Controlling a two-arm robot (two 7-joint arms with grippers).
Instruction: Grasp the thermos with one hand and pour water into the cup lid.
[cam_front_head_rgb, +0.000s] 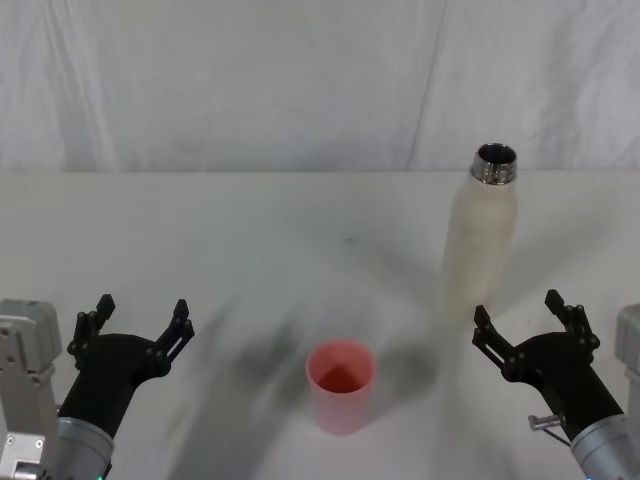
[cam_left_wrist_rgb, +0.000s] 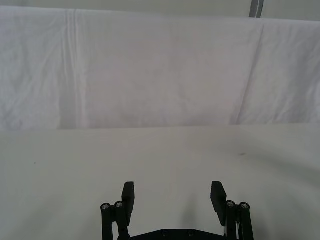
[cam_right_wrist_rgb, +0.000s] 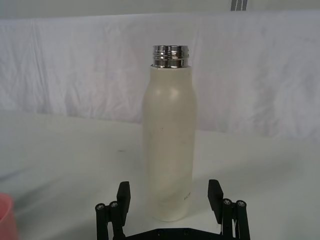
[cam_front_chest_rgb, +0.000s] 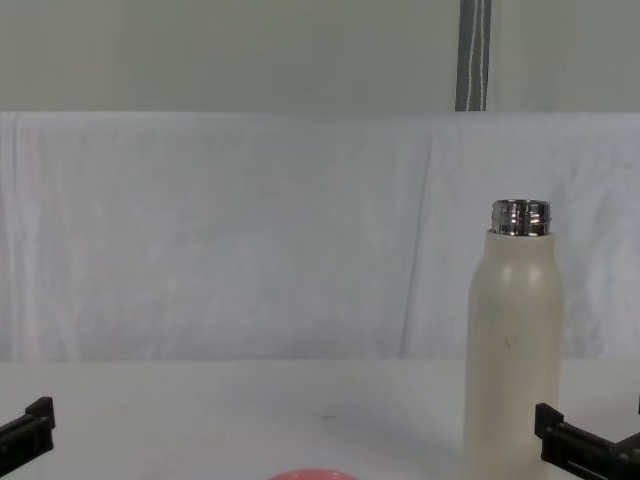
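The cream-white thermos (cam_front_head_rgb: 482, 238) stands upright and uncapped on the table at the right, its steel neck open; it also shows in the chest view (cam_front_chest_rgb: 515, 340) and the right wrist view (cam_right_wrist_rgb: 170, 145). The pink cup lid (cam_front_head_rgb: 341, 385) sits mouth up near the table's front centre, with its rim at the chest view's bottom edge (cam_front_chest_rgb: 308, 475) and an edge in the right wrist view (cam_right_wrist_rgb: 6, 217). My right gripper (cam_front_head_rgb: 514, 318) (cam_right_wrist_rgb: 169, 192) is open just in front of the thermos, not touching it. At the front left, my left gripper (cam_front_head_rgb: 143, 318) (cam_left_wrist_rgb: 172, 194) is open and holds nothing.
A white cloth covers the table (cam_front_head_rgb: 250, 230) and hangs as a backdrop (cam_front_head_rgb: 300, 80) behind it. Bare tabletop lies between the cup lid and the thermos and across the left half.
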